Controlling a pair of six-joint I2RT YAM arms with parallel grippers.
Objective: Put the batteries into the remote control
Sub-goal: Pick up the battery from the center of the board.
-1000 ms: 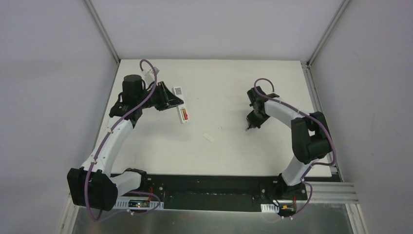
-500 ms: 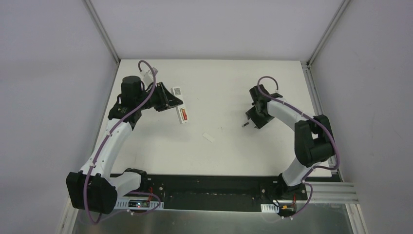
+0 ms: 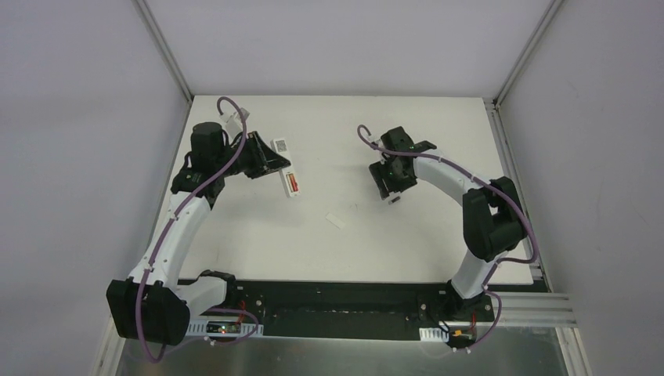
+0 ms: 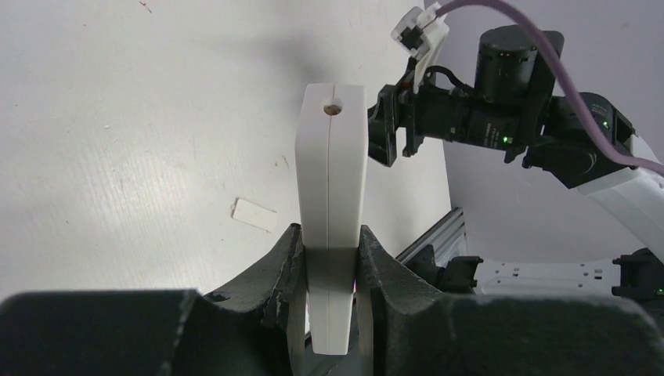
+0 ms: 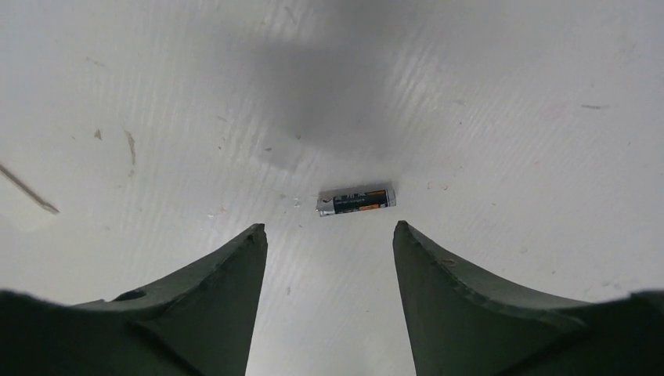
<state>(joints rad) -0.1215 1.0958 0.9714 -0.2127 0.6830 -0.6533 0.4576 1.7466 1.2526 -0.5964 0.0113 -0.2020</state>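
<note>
The remote control (image 4: pixel 333 196) is held between the jaws of the left gripper (image 4: pixel 330 239) at the left rear of the table (image 3: pixel 352 251). A first battery (image 3: pixel 291 182) is seated in its compartment. A second battery (image 5: pixel 356 200) is laid flat on the table right of centre, below the right gripper (image 5: pixel 329 227), framed by its spread jaws and touched by neither. A loose cover (image 3: pixel 335 221) is placed between remote and second battery, nearer the front.

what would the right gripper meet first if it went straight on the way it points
Likely the dark battery, lying on the table ahead of the open right gripper, in line with its gap. Depth is unclear, so it might touch the table beside it first.
</note>
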